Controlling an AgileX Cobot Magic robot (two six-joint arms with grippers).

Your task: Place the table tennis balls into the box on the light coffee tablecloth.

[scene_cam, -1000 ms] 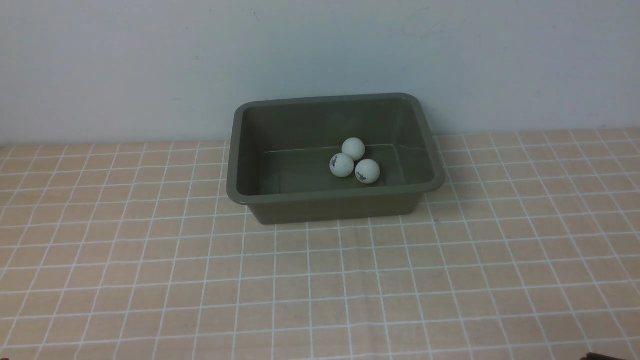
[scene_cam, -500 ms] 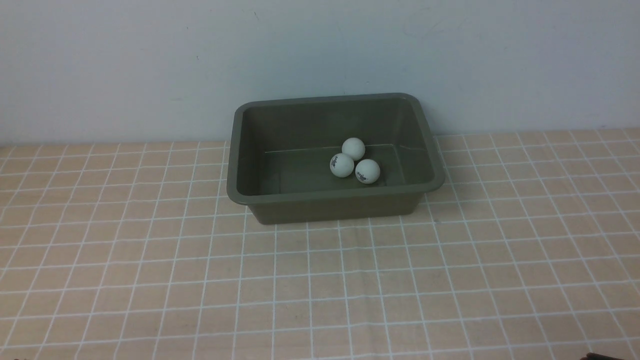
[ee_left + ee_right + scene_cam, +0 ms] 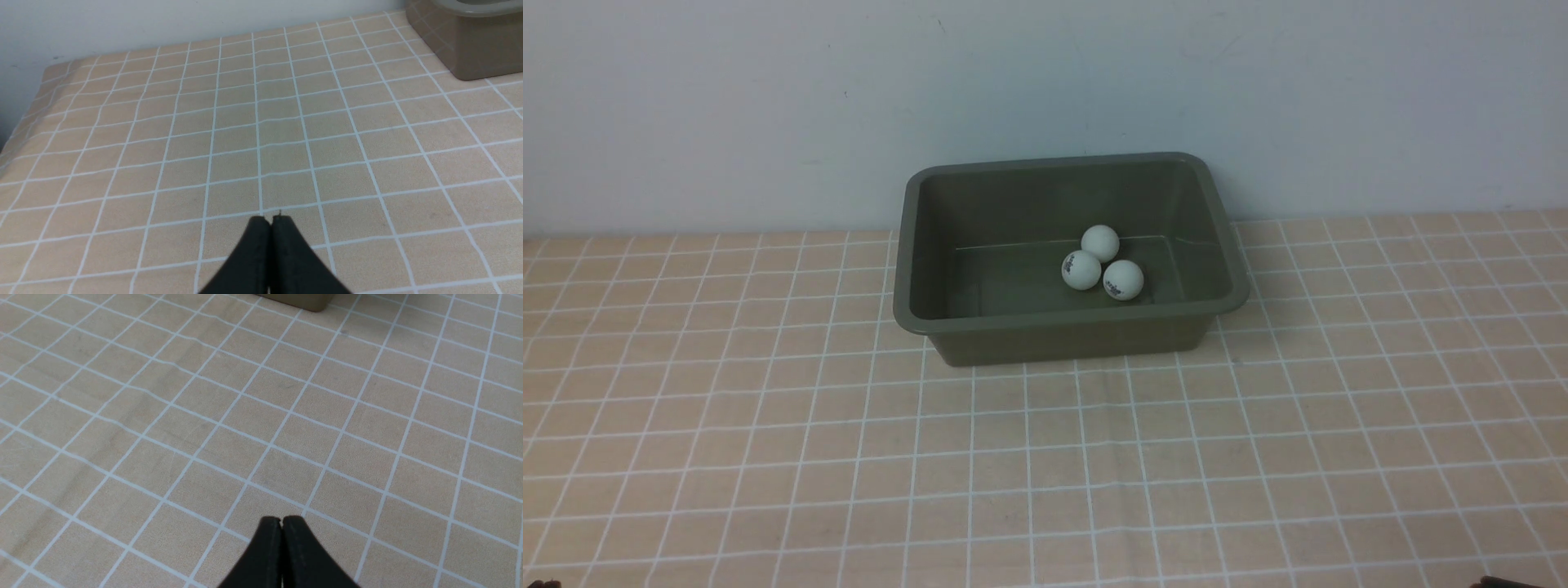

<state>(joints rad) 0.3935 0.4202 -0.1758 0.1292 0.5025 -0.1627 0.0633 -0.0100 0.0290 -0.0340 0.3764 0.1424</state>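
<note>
**Three balls in the box, both arms back and empty**

Change since the earlier front pictures: none among the task's things. The box [image 3: 1068, 258] has not shifted on the light coffee tablecloth [image 3: 1045, 457], and the table tennis balls [image 3: 1101, 263] sit in the same cluster.

Count, front view: one box; three balls, all inside it. They rest on the box floor right of its centre, bunched in a triangle and apparently touching one another. They probably rolled together and settled there, with the sloping walls keeping them in. I see no ball on the cloth outside the box.

The box stands upright at the far edge of the cloth, near the wall [image 3: 768, 106], with open cloth on its near side.

Grippers: two, each seen in its own wrist view. The left gripper [image 3: 269, 222] has its fingers pressed together with nothing between them, low over bare cloth well to the near left of the box. The right gripper [image 3: 282, 522] is likewise clenched on nothing, over bare cloth on the box's near side; only a corner of the box shows there.

Judgement: with every ball boxed and both arms clear, the task looks complete and the arms look parked.
</note>
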